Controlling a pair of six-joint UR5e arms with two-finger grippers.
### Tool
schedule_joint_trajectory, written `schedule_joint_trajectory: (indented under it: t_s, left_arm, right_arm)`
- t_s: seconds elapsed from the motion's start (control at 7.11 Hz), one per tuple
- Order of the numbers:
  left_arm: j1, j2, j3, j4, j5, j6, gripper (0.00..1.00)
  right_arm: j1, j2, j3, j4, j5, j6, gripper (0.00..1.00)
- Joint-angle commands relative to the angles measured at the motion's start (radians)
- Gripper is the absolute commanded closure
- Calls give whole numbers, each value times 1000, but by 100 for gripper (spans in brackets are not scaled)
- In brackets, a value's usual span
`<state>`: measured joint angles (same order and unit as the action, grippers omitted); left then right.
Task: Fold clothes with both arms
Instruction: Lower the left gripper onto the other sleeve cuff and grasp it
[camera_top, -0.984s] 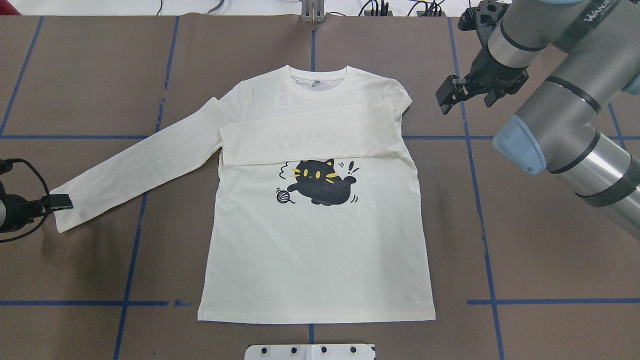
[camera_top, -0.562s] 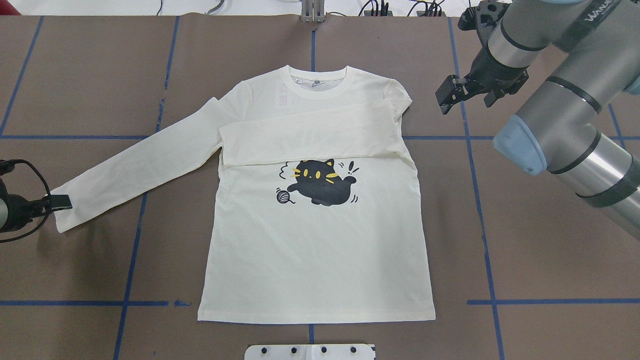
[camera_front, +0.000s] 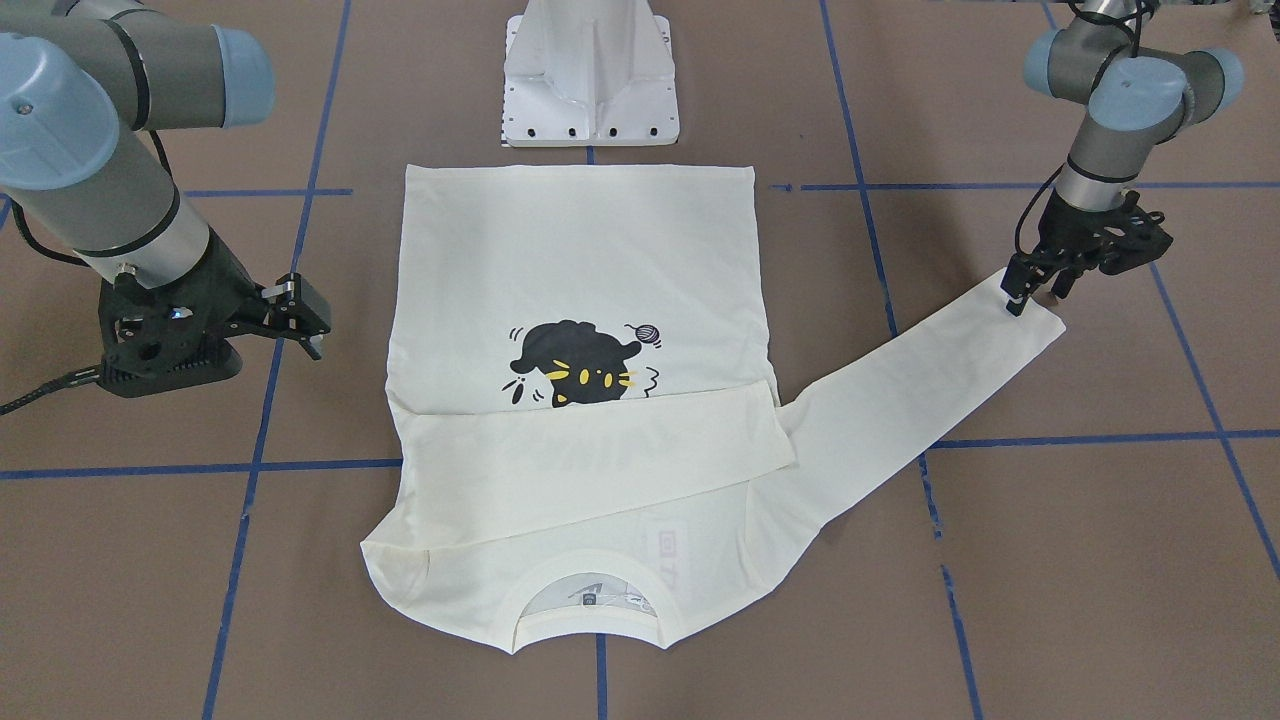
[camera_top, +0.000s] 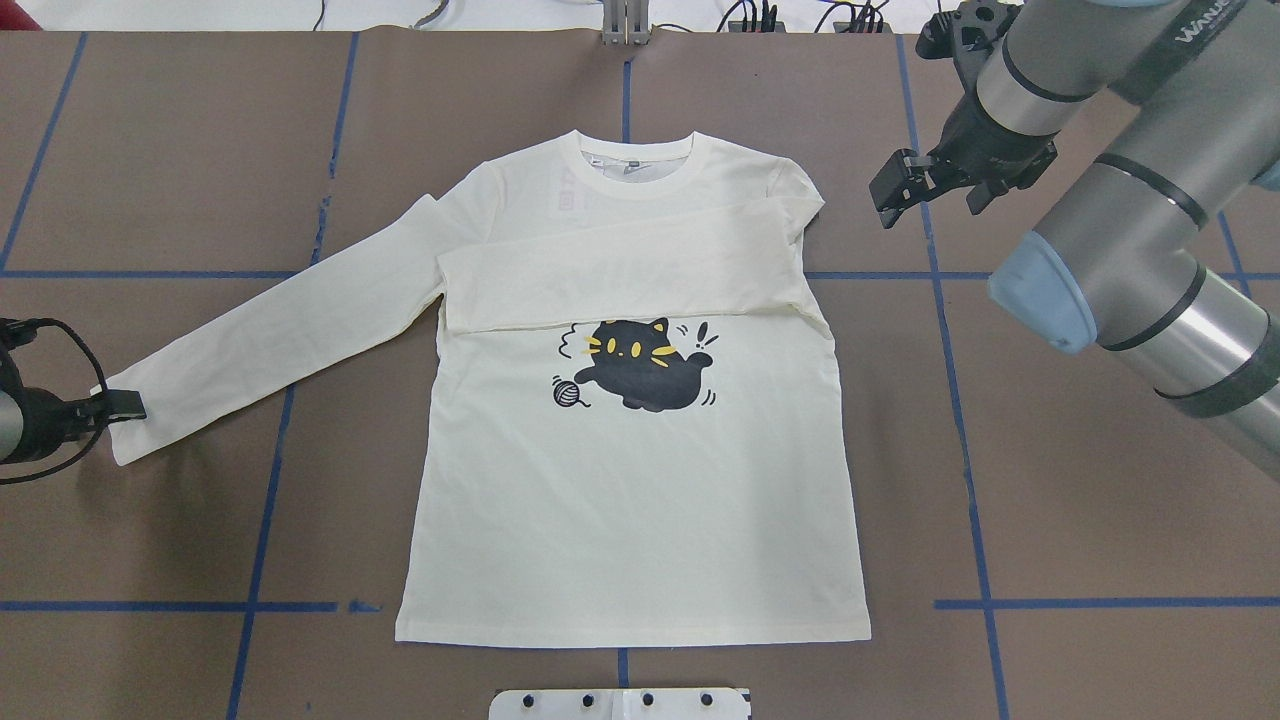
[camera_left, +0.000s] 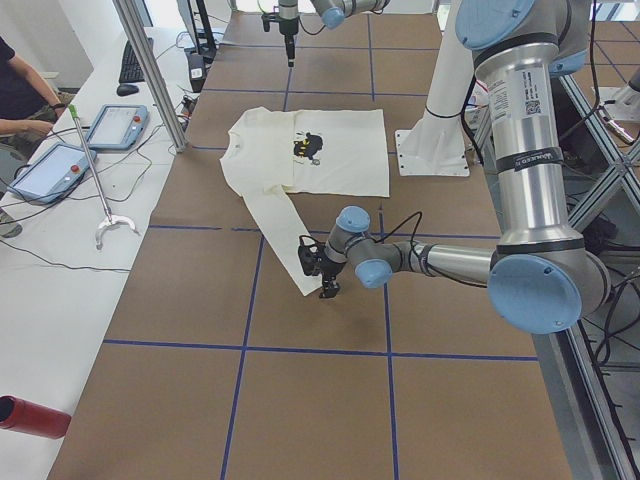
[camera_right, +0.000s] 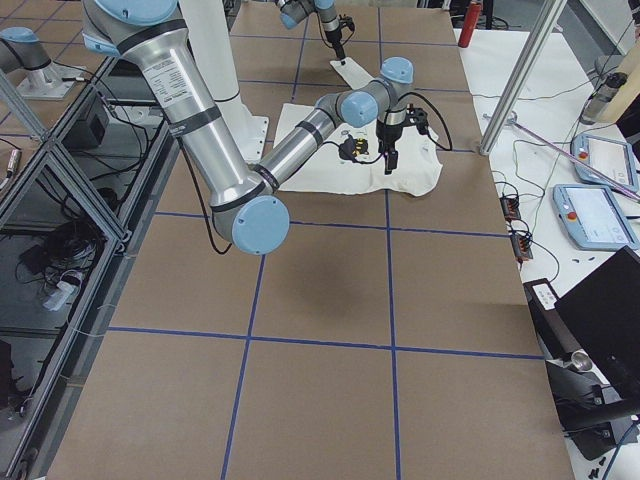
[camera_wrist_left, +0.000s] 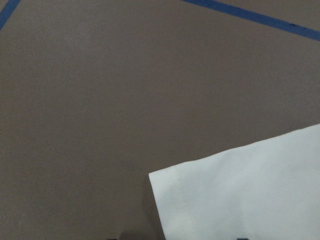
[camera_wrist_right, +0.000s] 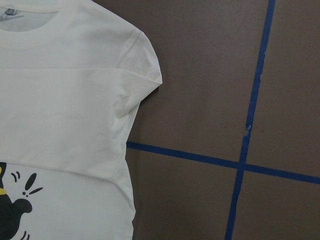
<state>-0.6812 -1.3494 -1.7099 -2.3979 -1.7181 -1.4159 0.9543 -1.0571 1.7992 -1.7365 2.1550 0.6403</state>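
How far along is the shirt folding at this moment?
Done: one sleeve lies folded across the shirt's chest. In hand: the left claw is at the cuff of the other sleeve, which lies stretched out; grip unclear. The right claw hovers open beside the shoulder. Left: that sleeve, then the body folds.

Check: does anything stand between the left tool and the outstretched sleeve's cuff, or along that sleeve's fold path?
Nothing visible does. The left tool sits at the cuff of the cream-white long-sleeved T-shirt; only the already folded other sleeve lies across the chest.
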Motion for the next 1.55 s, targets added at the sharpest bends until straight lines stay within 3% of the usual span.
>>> schedule_joint_trajectory:
  t_s: [0.0, 0.56, 1.41]
  left_arm:
    - [0, -2, 1, 0, 0, 0, 52]
    - [0, -8, -5, 0, -6, -2, 100]
    - [-11, -10, -52, 14, -14, 11, 100]
  right_arm:
    - [0, 3, 5, 0, 3, 4, 0]
    - [0, 2, 3, 0, 3, 4, 0]
    - [3, -6, 8, 0, 3, 4, 0]
